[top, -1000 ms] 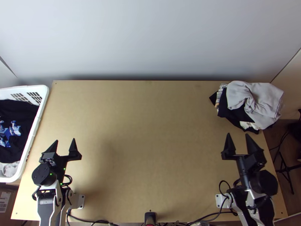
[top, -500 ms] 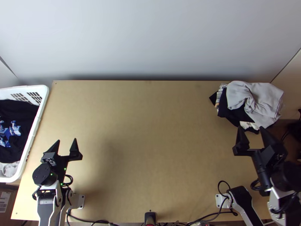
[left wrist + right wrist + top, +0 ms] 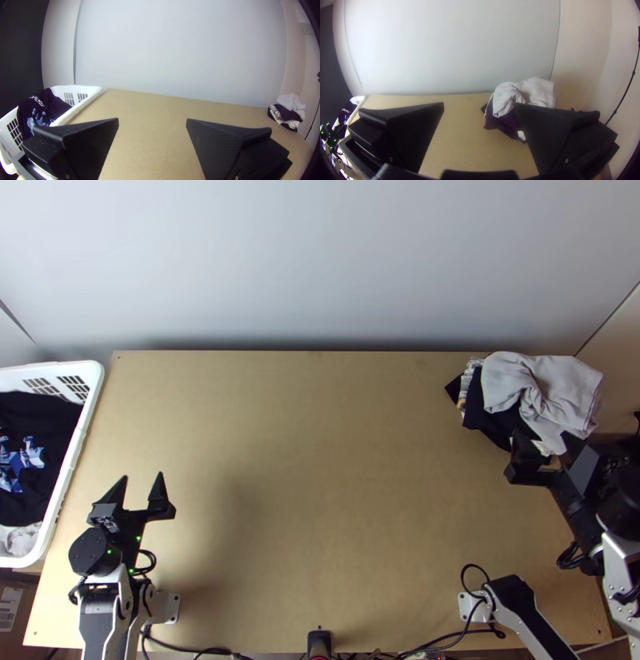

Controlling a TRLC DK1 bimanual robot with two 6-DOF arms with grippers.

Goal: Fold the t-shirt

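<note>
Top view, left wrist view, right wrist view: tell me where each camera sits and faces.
Top: high over the table's near edge, facing steeply down; both arms show, with left gripper and right gripper.
Left wrist: on the left arm, facing across to the far wall; its own parted fingers show.
Right wrist: on the right arm, facing that wall too; its own parted fingers show.
Both wrist views share the clothes pile and white basket.

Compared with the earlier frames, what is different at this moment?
The right pincer has swung outward, toward the right edge of the table, and now stands at the near side of the clothes pile, fingers apart. Nothing was taken hold of or let go. The left pincer, the pile and the white basket stayed essentially as they were.
</note>
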